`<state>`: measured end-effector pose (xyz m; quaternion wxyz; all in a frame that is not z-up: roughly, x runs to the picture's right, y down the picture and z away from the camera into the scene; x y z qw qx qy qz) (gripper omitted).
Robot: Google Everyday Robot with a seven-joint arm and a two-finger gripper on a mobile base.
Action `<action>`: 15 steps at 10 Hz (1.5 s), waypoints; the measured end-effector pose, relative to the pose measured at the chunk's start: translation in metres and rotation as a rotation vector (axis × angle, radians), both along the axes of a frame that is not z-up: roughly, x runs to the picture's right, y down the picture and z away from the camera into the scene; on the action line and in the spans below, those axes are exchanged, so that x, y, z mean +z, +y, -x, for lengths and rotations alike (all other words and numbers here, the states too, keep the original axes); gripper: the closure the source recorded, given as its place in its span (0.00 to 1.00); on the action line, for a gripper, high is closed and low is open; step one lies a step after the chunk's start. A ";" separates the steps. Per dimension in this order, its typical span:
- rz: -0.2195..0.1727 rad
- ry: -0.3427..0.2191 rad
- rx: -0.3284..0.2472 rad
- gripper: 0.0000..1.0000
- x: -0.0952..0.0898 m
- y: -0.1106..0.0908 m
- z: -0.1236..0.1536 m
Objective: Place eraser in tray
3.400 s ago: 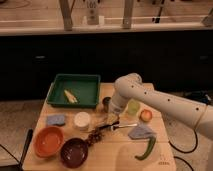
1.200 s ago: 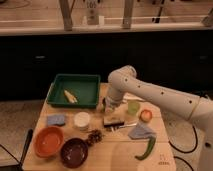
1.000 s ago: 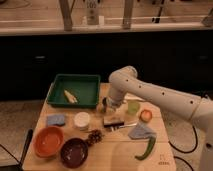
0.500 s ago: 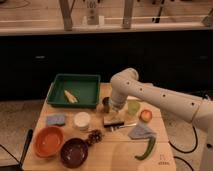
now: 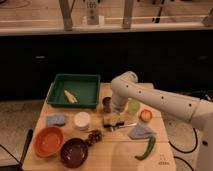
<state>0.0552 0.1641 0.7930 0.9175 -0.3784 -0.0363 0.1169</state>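
The eraser (image 5: 113, 120) is a small tan block with a darker underside, lying on the wooden table just right of the white round lid. My gripper (image 5: 117, 112) hangs from the white arm straight over the eraser, well above its top. The dark green tray (image 5: 90, 89) stands at the back left of the table, about a hand's width up and left of the gripper. A pale yellow tapered piece (image 5: 70, 96) lies inside it.
A metal cup (image 5: 106, 104) stands right beside the gripper on its left. A green cup (image 5: 133, 106) and an orange fruit (image 5: 145, 115) are to its right. In front are a blue cloth (image 5: 141, 131), a green pepper (image 5: 147, 148), a dark cluster (image 5: 94, 136), a maroon bowl (image 5: 74, 151), an orange bowl (image 5: 48, 141), a white lid (image 5: 81, 120) and a blue sponge (image 5: 56, 119).
The arm has shifted slightly at the same height, keeping the gripper over the eraser. The eraser and other objects have not moved.
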 end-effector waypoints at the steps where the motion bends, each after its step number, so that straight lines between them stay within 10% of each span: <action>1: 0.007 0.008 0.001 0.20 0.004 0.004 -0.001; 8: 0.078 0.014 0.014 0.23 0.033 0.036 -0.005; 15: 0.110 -0.057 0.022 0.92 0.046 0.041 -0.002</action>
